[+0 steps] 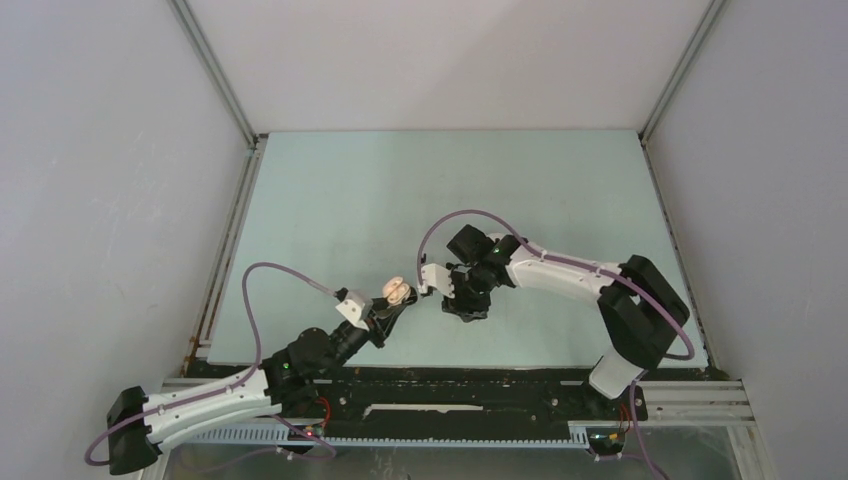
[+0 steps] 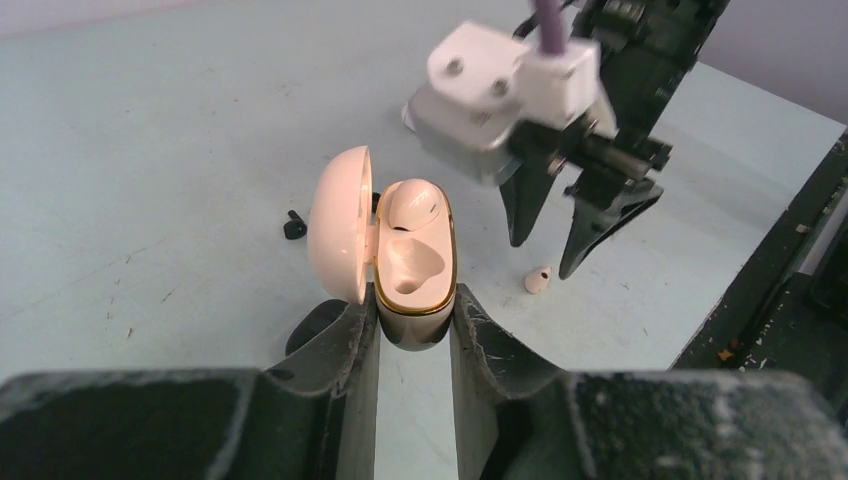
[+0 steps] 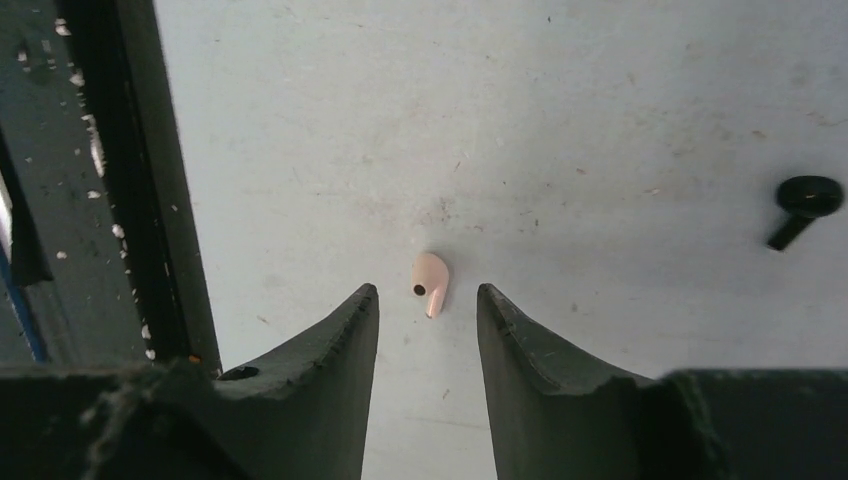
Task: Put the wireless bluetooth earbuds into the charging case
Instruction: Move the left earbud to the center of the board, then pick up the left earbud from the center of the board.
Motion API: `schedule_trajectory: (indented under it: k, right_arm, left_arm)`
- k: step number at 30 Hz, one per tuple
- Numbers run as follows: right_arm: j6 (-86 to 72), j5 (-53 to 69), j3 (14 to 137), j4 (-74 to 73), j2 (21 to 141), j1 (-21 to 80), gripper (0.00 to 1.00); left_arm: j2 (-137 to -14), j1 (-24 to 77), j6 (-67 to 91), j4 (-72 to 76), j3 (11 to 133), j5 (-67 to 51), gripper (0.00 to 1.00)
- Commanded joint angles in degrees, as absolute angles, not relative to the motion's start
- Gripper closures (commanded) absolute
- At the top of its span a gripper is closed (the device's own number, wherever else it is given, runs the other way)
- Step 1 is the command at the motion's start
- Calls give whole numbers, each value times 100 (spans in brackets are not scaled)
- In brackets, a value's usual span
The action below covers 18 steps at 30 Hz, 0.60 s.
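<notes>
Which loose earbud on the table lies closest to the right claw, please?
The beige earbud, lying just ahead of the right claw; the black earbud sits far aside.

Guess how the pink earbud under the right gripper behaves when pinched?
Probably very light: the pink earbud is dwarfed by the right gripper. Its rounded shell may squirt out of a pinch. Lying loose on the table, it would likely slide or spin if nudged.

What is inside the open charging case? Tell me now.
One beige earbud sits in the far well of the charging case; the near well is empty. The case's lower body is hidden between the fingers of the left gripper.
</notes>
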<state>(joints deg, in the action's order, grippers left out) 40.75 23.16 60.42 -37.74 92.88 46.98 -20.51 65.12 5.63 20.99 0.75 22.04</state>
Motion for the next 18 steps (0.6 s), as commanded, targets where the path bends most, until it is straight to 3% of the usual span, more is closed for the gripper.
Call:
schedule_trajectory:
  k: [1,18]
  right_arm:
    - [3561,1875,6099,-3381,9557,4757,57]
    - [3301,1839,6094,-3396,9878,4858,62]
  left_arm:
    - [-1960,6530,679,2101,268,2487,100]
    - [-2099,6530,641,2109,281,2486,99]
